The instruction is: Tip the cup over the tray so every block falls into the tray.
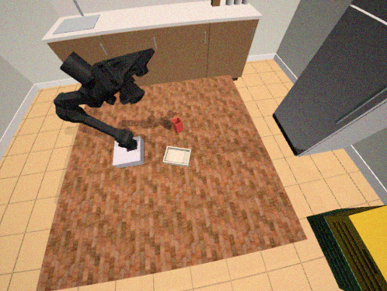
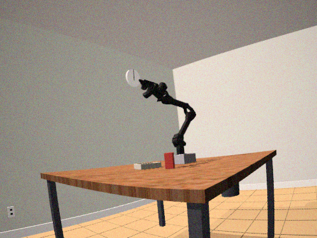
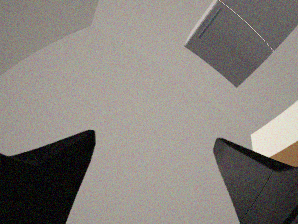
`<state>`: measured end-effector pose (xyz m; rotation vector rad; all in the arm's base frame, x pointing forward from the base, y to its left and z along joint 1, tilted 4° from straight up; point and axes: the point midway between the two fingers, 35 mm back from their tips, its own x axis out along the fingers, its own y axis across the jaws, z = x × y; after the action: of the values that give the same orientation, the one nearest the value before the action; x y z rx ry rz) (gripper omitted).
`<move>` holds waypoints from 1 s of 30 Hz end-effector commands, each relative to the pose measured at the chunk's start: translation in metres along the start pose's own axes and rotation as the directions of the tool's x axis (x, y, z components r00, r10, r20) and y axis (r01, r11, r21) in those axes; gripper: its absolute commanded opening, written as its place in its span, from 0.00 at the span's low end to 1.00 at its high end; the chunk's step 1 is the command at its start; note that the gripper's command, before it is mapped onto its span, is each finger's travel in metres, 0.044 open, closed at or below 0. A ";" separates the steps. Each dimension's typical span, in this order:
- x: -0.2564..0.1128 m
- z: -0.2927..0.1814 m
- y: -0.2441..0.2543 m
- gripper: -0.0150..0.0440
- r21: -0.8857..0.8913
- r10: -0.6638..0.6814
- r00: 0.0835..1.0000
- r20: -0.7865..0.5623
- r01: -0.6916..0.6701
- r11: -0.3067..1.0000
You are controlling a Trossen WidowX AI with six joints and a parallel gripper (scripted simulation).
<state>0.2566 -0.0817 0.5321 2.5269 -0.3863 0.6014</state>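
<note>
The upright cup [image 1: 178, 127] [image 2: 169, 160] is seen well below the raised tool [image 1: 151, 61] [image 2: 142, 88] [image 3: 155, 136], whose fingers are spread wide apart.

We see two black fingers standing wide apart, one at each side, with plain grey surface between them. Above the right-hand one we make out a dark grey boxy shape [image 3: 232, 45]; at the right edge, a cream patch [image 3: 275, 130] borders brown [image 3: 287, 156].
</note>
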 end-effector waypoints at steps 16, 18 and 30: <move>-0.016 0.080 -0.085 1.00 -0.534 -0.216 0.959 0.184 0.282 0.797; -0.020 0.090 -0.097 1.00 -0.595 -0.248 0.946 0.207 0.323 0.736; -0.061 0.146 -0.172 1.00 -0.855 -0.438 0.836 0.331 0.462 0.236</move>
<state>0.3187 -0.0165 0.3429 1.5015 0.0075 0.0505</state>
